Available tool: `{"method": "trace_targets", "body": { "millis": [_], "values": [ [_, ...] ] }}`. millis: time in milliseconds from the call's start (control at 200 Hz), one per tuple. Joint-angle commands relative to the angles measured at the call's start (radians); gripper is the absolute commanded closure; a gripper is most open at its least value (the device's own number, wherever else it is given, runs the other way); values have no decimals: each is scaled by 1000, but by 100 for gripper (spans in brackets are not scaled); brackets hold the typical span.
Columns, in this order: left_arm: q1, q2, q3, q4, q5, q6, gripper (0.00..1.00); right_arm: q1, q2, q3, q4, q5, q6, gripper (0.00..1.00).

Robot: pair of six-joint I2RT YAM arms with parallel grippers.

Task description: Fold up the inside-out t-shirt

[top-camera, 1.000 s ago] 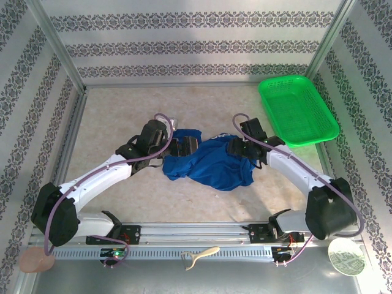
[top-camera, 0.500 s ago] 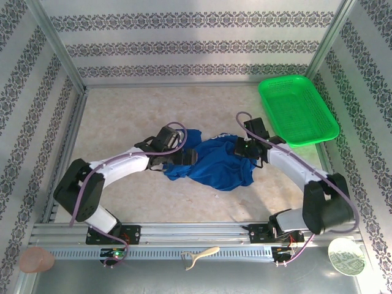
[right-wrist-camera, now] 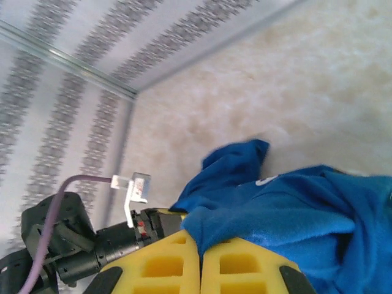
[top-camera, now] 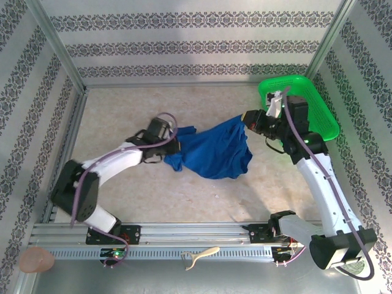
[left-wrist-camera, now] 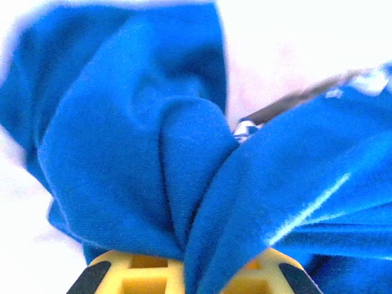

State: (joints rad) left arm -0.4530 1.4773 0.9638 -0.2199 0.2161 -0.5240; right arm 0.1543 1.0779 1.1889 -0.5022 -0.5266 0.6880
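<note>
The royal-blue t-shirt (top-camera: 214, 152) lies bunched in the middle of the table, pulled out between my two grippers. My left gripper (top-camera: 173, 147) is low at its left end, shut on a fold of the cloth. In the left wrist view the t-shirt (left-wrist-camera: 135, 141) rises from between the yellow fingers of the left gripper (left-wrist-camera: 190, 277). My right gripper (top-camera: 248, 117) is raised at the shirt's back right corner, shut on its edge. From the right wrist, the t-shirt (right-wrist-camera: 294, 208) is pinched by the right gripper (right-wrist-camera: 200, 260). The chest graphic is hidden.
A green mesh basket (top-camera: 323, 117) stands at the back right, with the right wrist partly over its near left side. Patterned walls and metal rails enclose the table. Small items lie on the front ledge: a beige hook (top-camera: 200, 255), a pink disc (top-camera: 35, 260).
Both grippers have shut on the shirt. The right gripper has lifted its edge up and back right toward the basket, stretching the cloth. The left arm has shifted slightly left.
</note>
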Motion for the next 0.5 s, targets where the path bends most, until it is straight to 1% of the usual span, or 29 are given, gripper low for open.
{"method": "trace_targets", "body": {
  "millis": [0,85,175,220,305,310,330,380,420,440,495],
  "values": [
    [125,-187,64,-138,-6,44,100,-36,-24,83,127,-162,127,100],
    [187,-262,128,-231,-1,86,100,-34,-30,105,215,-222,207,100],
    [227,-288,181,-302,10,119,100,-17,-35,93,300,-257,273,100],
    [241,-286,187,-318,22,126,100,2,-34,79,311,-256,272,100],
    [249,-277,155,-319,34,131,99,54,-25,24,267,-211,220,100],
    [251,-275,152,-320,34,132,98,58,-24,18,267,-210,220,100],
    [252,-272,140,-319,40,132,86,70,-19,-3,280,-206,221,100],
    [254,-266,104,-313,46,127,50,112,-7,-59,295,-179,213,100],
    [253,-267,73,-300,48,121,29,142,12,-94,295,-157,190,100],
    [254,-269,58,-294,47,117,22,154,26,-107,294,-152,174,100],
    [252,-282,24,-277,59,110,12,177,76,-134,288,-149,124,100]
  ]
}}
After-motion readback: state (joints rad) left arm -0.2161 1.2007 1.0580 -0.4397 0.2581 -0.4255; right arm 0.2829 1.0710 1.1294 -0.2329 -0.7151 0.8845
